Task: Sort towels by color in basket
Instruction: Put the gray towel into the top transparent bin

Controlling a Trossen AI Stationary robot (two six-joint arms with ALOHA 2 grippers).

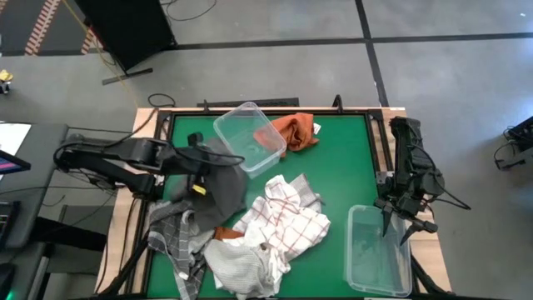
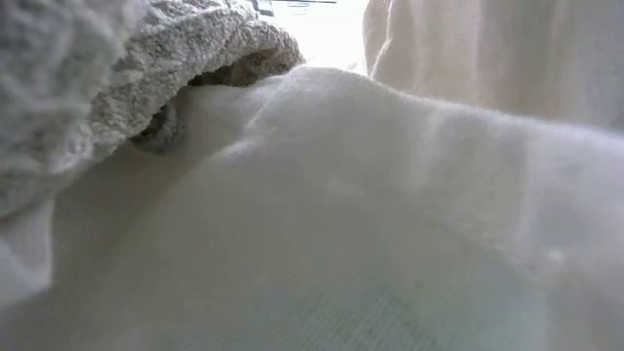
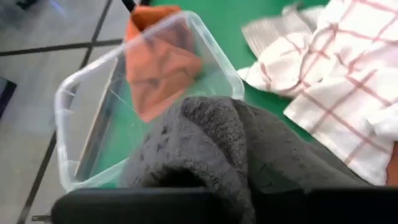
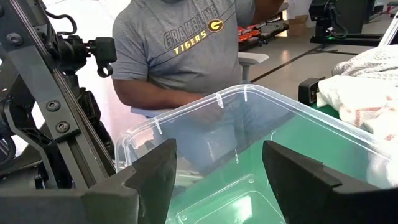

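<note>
Dark grey towel (image 1: 223, 185): thick, looped pile, hanging in soft folds from the left gripper (image 1: 202, 167) beside the near rim of the clear bin (image 1: 248, 136) at the table's far side.
Left gripper: jaws closed tight on the dark grey towel.
Rust-orange towel (image 1: 296, 131): crumpled just beside that bin — a second rust scrap (image 1: 227, 233) peeks from the pile.
Red-grid towel (image 1: 287, 217): white with thin red lines, rumpled mid-table.
Grey plaid towel (image 1: 176, 233): bunched at the table's left near edge.
Light grey towel (image 1: 241, 265): heaped at the near edge, touching the red-grid towel.
Right gripper (image 1: 398, 218): fingers well apart, holding nothing — poised over the second clear bin (image 1: 379, 254).
Beyond the table: a person in a grey T-shirt (image 4: 180, 53).
</note>
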